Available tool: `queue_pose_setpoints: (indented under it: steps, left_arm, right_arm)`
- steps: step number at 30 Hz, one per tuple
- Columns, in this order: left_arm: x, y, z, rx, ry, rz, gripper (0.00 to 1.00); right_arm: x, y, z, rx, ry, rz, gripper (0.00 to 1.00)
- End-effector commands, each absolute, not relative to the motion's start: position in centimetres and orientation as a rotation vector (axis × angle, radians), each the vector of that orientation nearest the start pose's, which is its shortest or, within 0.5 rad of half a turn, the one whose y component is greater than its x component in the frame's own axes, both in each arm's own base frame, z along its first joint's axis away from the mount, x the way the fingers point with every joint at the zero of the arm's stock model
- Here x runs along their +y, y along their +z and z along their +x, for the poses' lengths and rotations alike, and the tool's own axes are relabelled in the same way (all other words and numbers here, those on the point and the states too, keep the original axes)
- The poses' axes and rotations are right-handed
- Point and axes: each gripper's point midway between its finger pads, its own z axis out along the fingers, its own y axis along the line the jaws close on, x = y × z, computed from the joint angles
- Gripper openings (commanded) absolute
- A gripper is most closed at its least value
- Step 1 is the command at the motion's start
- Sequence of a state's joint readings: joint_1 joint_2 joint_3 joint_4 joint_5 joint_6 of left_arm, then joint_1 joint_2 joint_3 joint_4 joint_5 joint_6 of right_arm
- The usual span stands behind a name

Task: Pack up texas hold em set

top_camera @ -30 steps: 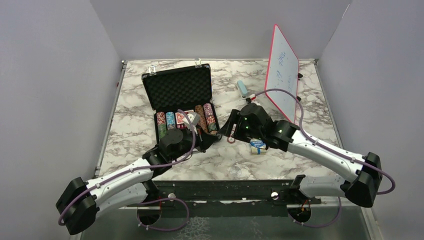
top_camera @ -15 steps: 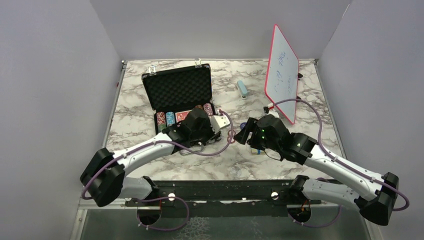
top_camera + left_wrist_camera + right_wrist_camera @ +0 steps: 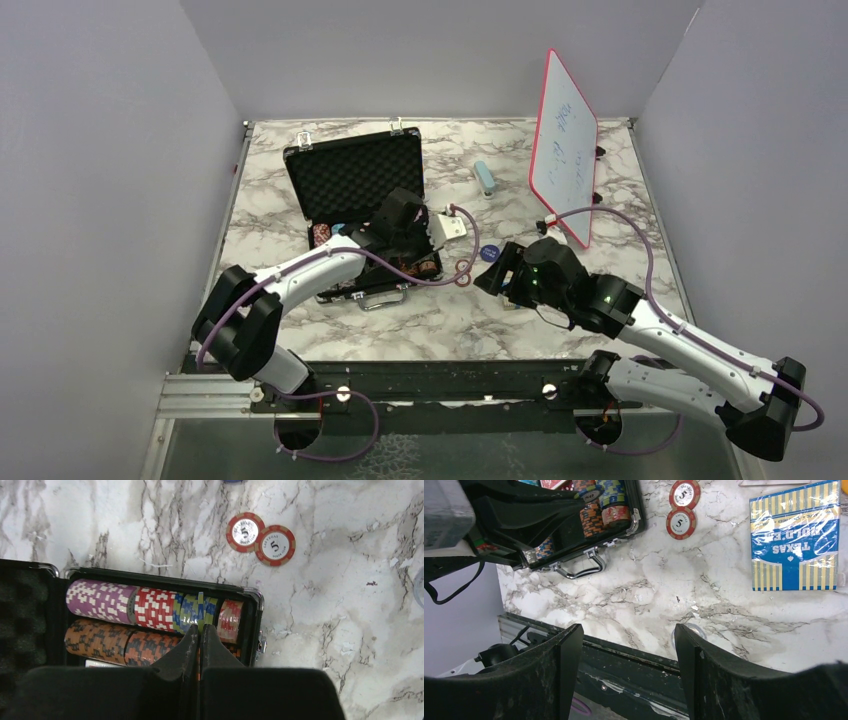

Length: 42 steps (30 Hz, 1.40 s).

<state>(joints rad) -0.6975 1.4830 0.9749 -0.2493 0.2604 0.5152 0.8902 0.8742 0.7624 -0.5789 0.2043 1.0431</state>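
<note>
The black briefcase (image 3: pixel 350 178) stands open with its foam lid up; rows of striped poker chips (image 3: pixel 150 610) fill its base. My left gripper (image 3: pixel 404 238) hangs over the chip rows, and its jaws (image 3: pixel 200 630) are shut on a thin greenish chip held edge-on. Two red "5" chips (image 3: pixel 260 537) lie on the marble beside the case, also in the right wrist view (image 3: pixel 682 507). My right gripper (image 3: pixel 498 278) is open and empty (image 3: pixel 629 632) above the table, right of the red chips. The blue card deck (image 3: pixel 795 537) lies beside it. A blue round button (image 3: pixel 488 253) lies right of the case.
The red-framed whiteboard (image 3: pixel 565 145) leans at the back right, with the pale blue block (image 3: pixel 485 178) to its left. The case handle (image 3: pixel 579 571) faces the near edge. A clear round disc (image 3: pixel 690 629) lies near the table's black front rail (image 3: pixel 450 378).
My left gripper has swung from the case's front edge down over the chip rows. My right arm has drawn back toward the near right, uncovering the blue button.
</note>
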Motion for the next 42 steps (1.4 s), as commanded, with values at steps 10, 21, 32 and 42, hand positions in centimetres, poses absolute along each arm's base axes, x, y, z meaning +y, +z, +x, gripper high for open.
queue_pose_setpoints:
  steps: [10,21,32,42]
  left_arm:
    - [-27.2,10.1,27.5,1.861,-0.435,1.543,0.00]
    - [-27.5,9.4,26.5,1.884,-0.502,1.590,0.00]
    - [-27.3,8.5,25.5,1.929,-0.543,1.647,0.00]
    - [-27.6,9.1,25.5,1.939,-0.561,1.668,0.00]
  right_arm:
    - [21.2,16.9,18.0,2.353,0.733,0.315,0.71]
    - [20.7,17.7,18.7,2.318,0.695,0.319,0.71]
    - [20.6,17.4,18.7,2.325,0.680,0.320,0.71]
    - [20.5,17.5,18.7,2.323,0.676,0.319,0.71]
